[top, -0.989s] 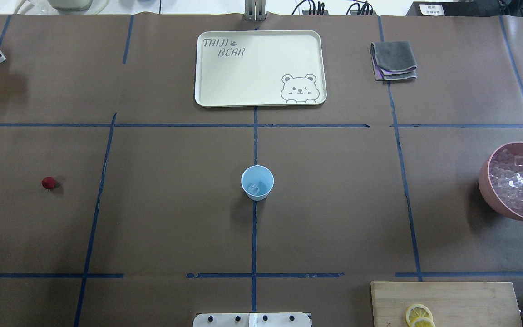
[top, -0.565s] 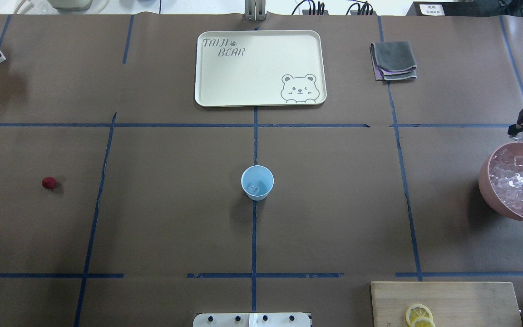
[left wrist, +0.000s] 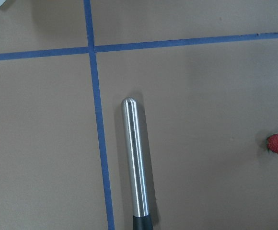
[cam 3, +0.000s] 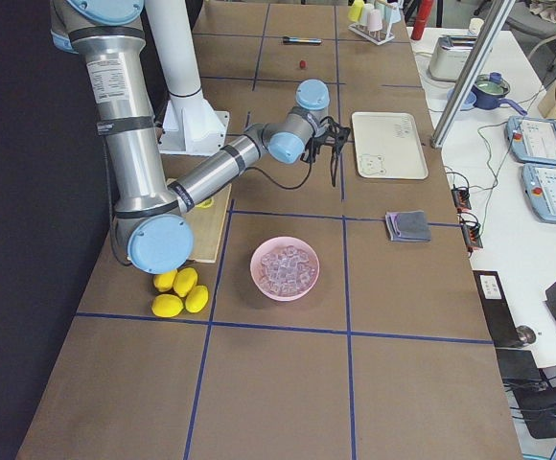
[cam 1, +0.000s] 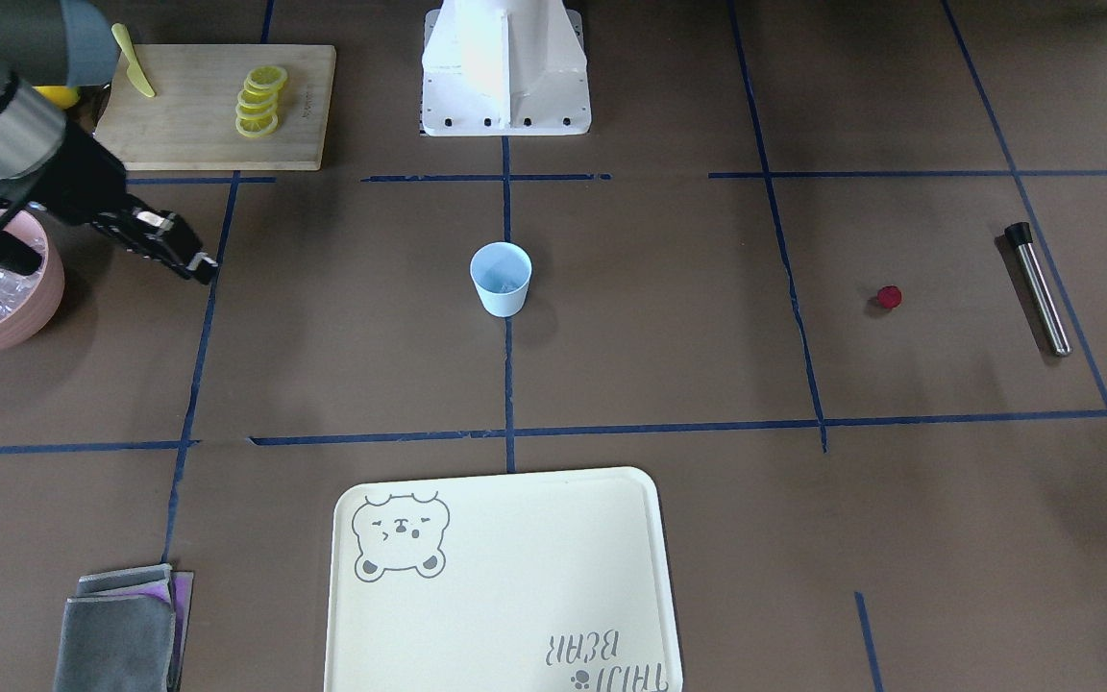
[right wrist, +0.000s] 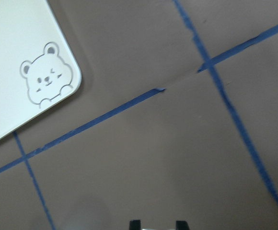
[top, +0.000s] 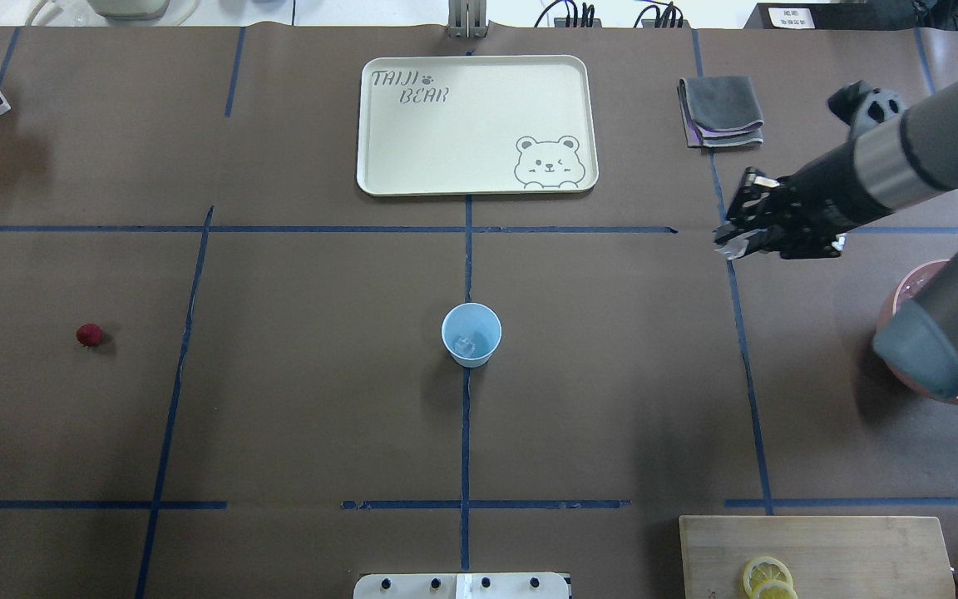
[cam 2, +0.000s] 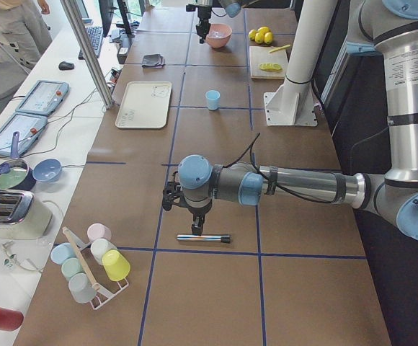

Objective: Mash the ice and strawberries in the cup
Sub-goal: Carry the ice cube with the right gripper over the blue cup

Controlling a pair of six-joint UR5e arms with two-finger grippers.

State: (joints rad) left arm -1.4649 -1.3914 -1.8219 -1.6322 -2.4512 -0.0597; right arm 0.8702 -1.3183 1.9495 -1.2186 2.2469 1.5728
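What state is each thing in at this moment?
cup, upright, some ice inside
strawberry, lying loose, outside the cup
muddler, lying flat, not gripped
pink bowl, upright, filled with ice
right gripper, in the air, open or shut unclear
left gripper, raised near the muddler, open or shut unclear

**Cup:** small pale blue tapered plastic cup (top: 471, 334), no handle, wider at the rim. It stood upright at the middle of the brown table (top: 321, 399).

**Ice:** small clear colourless ice cubes (cam 3: 286, 268), many alike, were heaped in a large pink bowl (cam 3: 283, 296) towards the robot's right end. What appeared to be one or two more lay at the cup's bottom, too small to count.

**Strawberry:** one small red strawberry (top: 89, 334) with a green top lay alone on the table, well apart from the cup on the robot's left.
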